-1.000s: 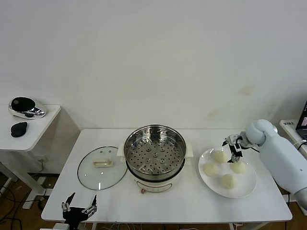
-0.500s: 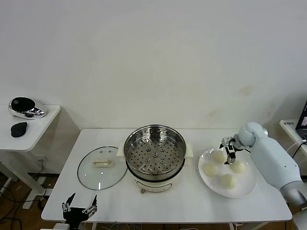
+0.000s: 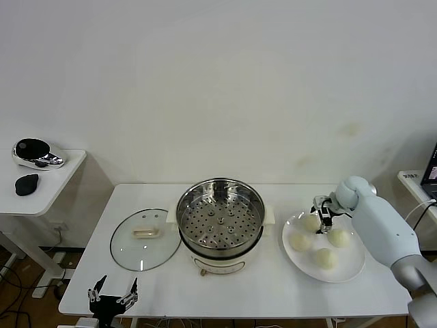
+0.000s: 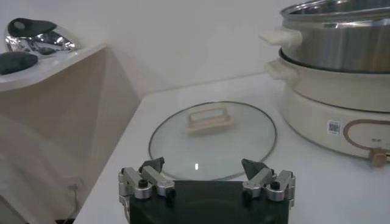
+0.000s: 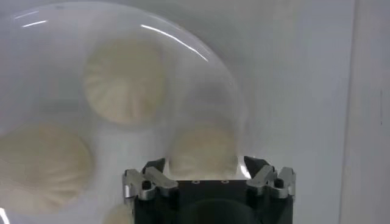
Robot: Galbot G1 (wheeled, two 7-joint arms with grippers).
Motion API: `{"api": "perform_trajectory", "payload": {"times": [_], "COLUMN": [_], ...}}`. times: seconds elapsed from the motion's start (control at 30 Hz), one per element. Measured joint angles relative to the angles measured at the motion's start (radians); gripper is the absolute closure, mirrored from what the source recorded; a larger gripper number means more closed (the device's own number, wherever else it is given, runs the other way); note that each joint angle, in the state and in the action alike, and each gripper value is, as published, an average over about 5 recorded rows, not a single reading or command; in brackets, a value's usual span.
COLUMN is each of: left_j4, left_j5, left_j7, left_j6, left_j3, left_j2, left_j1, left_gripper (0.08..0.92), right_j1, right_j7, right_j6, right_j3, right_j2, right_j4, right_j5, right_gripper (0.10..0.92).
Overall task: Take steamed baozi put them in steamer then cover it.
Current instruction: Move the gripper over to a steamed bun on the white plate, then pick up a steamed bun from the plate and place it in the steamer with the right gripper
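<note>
Several cream-white baozi lie on a white plate (image 3: 354,268) at the table's right. My right gripper (image 3: 322,216) is down over the back-left baozi (image 3: 311,223). In the right wrist view that baozi (image 5: 204,152) sits between the jaws, which stand wide on either side of it, with the right gripper (image 5: 205,163) open. Other baozi (image 5: 125,79) lie beyond. The steel steamer (image 3: 220,219) stands uncovered at mid-table with its perforated tray bare. The glass cover (image 3: 145,239) lies flat on the table left of it. My left gripper (image 3: 113,297) waits open at the front left edge.
A small side table (image 3: 41,181) with two dark objects stands off to the left. In the left wrist view the cover (image 4: 213,137) lies just beyond my left gripper (image 4: 206,173), with the steamer (image 4: 341,42) beside it.
My right gripper has shifted a little toward the steamer and settled over the back-left baozi. The left arm, cover and steamer have not moved.
</note>
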Motion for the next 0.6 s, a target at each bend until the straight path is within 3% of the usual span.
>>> {"api": "perform_trajectory", "payload": {"times": [0.23, 0.6], "left_j4": [0.000, -0.004], "left_j5": [0.000, 0.004], "left_j7": [-0.001, -0.006], "left_j6": [0.000, 0.002], "left_j3": [0.003, 0.015], "left_j2": [0.000, -0.002], "left_j1": [0.000, -0.012], "left_gripper": [0.177, 0.177], "right_j1": [0.010, 0.111], "right_j7": [-0.012, -0.064], "right_j6": [-0.002, -0.029], "right_j3": [-0.006, -0.081], "right_j2": [-0.013, -0.082], "right_j4": [0.004, 0.104], "right_j5": [0.025, 0.150], "right_gripper": [0.558, 0.568]}}
